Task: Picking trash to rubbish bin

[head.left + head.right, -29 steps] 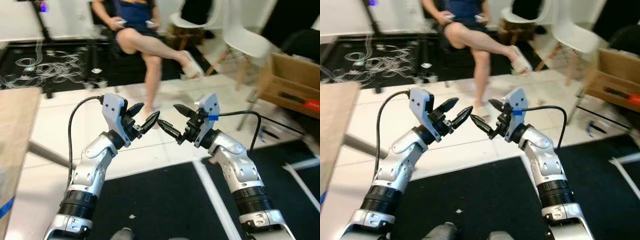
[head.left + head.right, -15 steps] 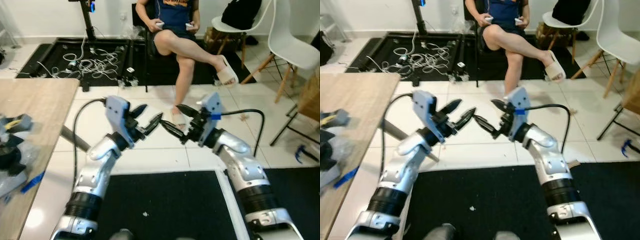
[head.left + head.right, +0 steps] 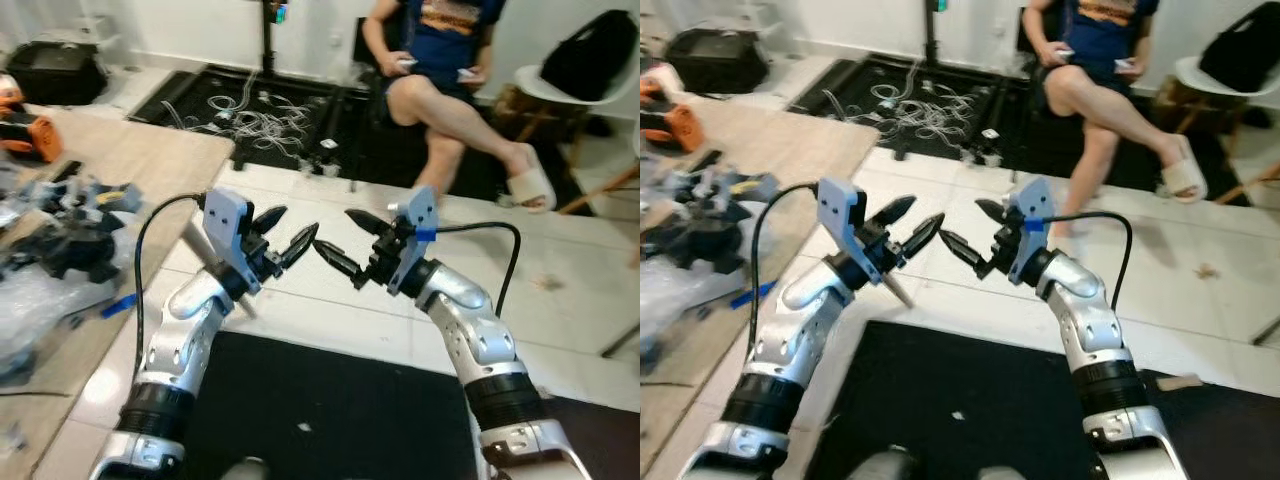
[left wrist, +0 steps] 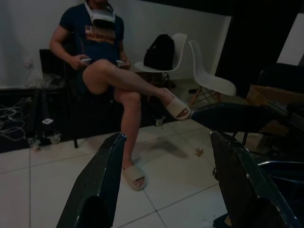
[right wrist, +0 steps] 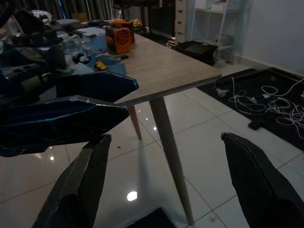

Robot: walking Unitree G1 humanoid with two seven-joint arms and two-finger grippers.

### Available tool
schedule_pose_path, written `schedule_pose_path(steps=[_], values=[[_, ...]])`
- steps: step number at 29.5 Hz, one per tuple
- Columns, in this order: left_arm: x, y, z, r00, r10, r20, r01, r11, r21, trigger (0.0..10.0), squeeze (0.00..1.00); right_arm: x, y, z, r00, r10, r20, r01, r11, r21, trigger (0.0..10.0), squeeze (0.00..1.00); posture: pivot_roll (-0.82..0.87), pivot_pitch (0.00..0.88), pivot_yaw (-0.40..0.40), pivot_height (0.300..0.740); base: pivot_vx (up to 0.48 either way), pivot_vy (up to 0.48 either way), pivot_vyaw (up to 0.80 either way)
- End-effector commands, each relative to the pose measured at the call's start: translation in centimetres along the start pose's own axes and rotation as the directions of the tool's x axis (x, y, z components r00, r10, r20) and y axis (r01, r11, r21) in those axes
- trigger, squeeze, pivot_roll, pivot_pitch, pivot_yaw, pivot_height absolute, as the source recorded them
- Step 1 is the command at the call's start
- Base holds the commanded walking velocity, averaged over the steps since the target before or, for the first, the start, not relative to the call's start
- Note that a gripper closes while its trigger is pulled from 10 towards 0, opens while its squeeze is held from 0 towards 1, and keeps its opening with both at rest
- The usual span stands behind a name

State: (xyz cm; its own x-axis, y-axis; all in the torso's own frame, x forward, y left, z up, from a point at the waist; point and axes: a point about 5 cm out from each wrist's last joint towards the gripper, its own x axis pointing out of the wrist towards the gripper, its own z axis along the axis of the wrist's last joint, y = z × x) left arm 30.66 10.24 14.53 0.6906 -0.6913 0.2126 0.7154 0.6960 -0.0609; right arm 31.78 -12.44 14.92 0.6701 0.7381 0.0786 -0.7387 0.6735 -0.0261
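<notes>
Grippers were raised side by side over the black mat point(image 3: 330, 400): the left gripper point(image 3: 283, 237) and right gripper point(image 3: 352, 243) both had fingers spread and held nothing, tips almost meeting. Clutter, likely the trash, lay on the wooden surface point(image 3: 150, 160) to the left; no bin could be made out. Beyond sat a person point(image 3: 450, 60). Turning squarely toward the clutter before reaching seemed wise.

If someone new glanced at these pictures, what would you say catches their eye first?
First, the robot's two silver arms raised in front of it, the left tool and right tool open and pointing at each other, tips apart, holding nothing. Behind them a seated person with crossed legs holds controllers beside a black mat strewn with white cables. To the robot's left stands a light wooden table cluttered with plastic wrapping and dark items.
</notes>
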Motion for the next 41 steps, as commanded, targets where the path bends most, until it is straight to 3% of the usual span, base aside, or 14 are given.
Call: schedule_pose_path(steps=[1,14,19,21,22,26,30,36,41], values=[[0.0,-0.2,-0.6,1.000,-0.004,-0.025,0.004,1.000,-0.007,10.0,0.00,0.2,0.1,0.4,1.000,0.009,0.020,-0.009,1.000,0.001,10.0,0.00,-0.06,0.000,-0.038,0.740,0.000,0.000,0.70],[0.0,0.1,-0.4,0.999,0.035,-0.018,-0.035,0.999,0.011,10.0,0.00,0.2,0.1,0.5,1.000,0.010,0.020,-0.010,1.000,-0.001,10.0,0.00,-0.06,0.000,-0.036,0.740,0.000,0.000,0.70],[0.1,0.6,-0.2,0.995,0.092,-0.032,-0.089,0.992,0.088,10.0,0.00,0.2,0.1,0.5,1.000,0.010,0.020,-0.010,1.000,0.000,10.0,0.00,-0.06,0.000,-0.036,0.740,0.000,0.000,0.70],[0.4,1.3,-0.1,0.982,0.178,-0.062,-0.166,0.973,0.162,10.0,0.00,0.2,0.1,0.5,1.000,0.009,0.020,-0.009,1.000,-0.001,10.0,0.00,-0.06,0.000,-0.037,0.740,0.000,0.000,0.70],[0.5,2.0,0.2,0.963,0.259,-0.069,-0.238,0.945,0.224,10.0,0.00,0.2,0.1,0.5,1.000,0.009,0.021,-0.009,1.000,-0.001,10.0,0.00,-0.07,0.000,-0.037,0.740,0.000,0.000,0.70],[0.7,2.4,0.5,0.950,0.308,-0.057,-0.286,0.928,0.240,10.0,0.00,0.2,0.1,0.5,1.000,0.009,0.021,-0.009,1.000,-0.002,10.0,0.00,-0.07,0.000,-0.037,0.740,0.000,0.000,0.70],[1.1,3.0,1.5,0.923,0.385,-0.005,-0.368,0.887,0.279,10.0,0.00,0.2,0.1,0.5,1.000,0.007,0.021,-0.007,1.000,-0.001,10.0,0.00,-0.07,0.000,-0.038,0.740,0.000,0.000,0.70],[1.7,2.7,1.8,0.918,0.396,0.009,-0.374,0.861,0.346,10.0,0.00,0.1,0.0,0.5,1.000,0.003,0.021,-0.003,1.000,0.000,10.0,0.00,-0.07,0.000,-0.037,0.740,0.000,0.000,0.70],[1.8,2.3,1.5,0.934,0.356,-0.013,-0.329,0.877,0.350,10.0,0.00,0.1,0.0,0.5,1.000,0.002,0.024,-0.002,1.000,-0.002,10.0,0.00,-0.07,0.000,-0.037,0.740,0.000,0.000,0.70]])
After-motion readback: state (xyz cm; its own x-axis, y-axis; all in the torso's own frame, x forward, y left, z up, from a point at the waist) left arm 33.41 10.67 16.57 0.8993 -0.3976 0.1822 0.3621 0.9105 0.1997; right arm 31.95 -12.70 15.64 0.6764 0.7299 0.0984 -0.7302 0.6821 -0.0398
